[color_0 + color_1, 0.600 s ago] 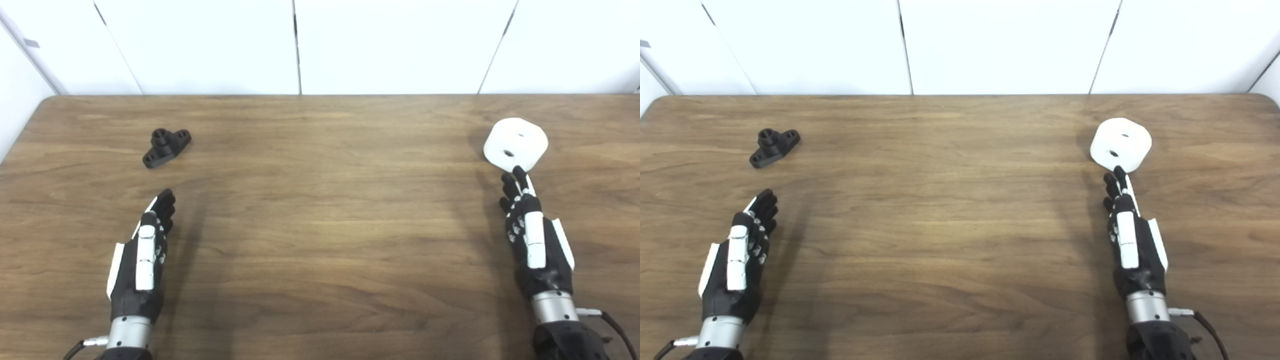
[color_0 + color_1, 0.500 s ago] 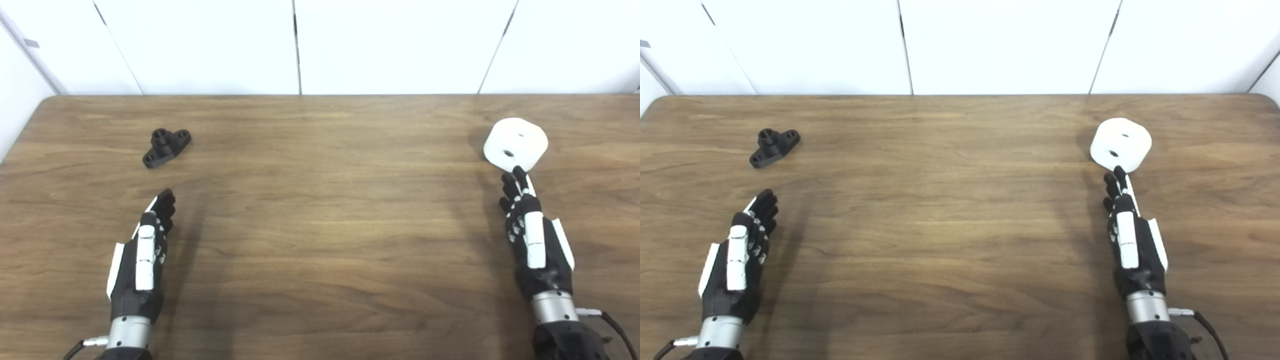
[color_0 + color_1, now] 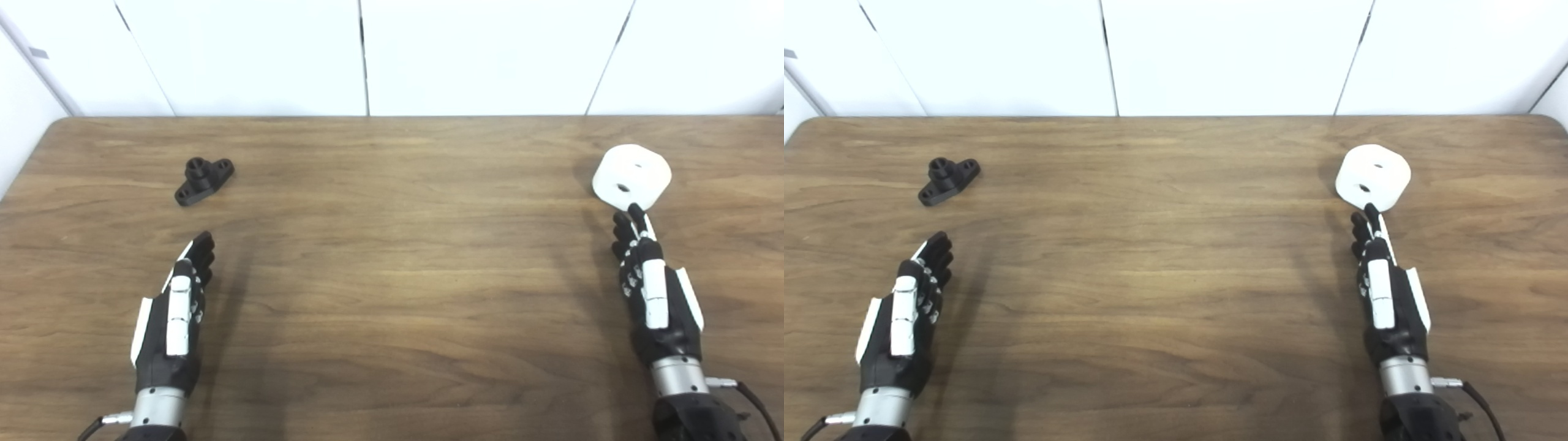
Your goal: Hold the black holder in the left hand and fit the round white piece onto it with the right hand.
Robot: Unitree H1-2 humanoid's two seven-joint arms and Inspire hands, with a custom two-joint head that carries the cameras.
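Black holder (image 3: 204, 180) is sitting upper left on the wooden table (image 3: 392, 275), round white piece (image 3: 631, 176) upper right. Left hand (image 3: 173, 318) and right hand (image 3: 654, 288) are resting edge-on, fingers extended, holding nothing; right fingertips (image 3: 634, 214) are just below the piece.
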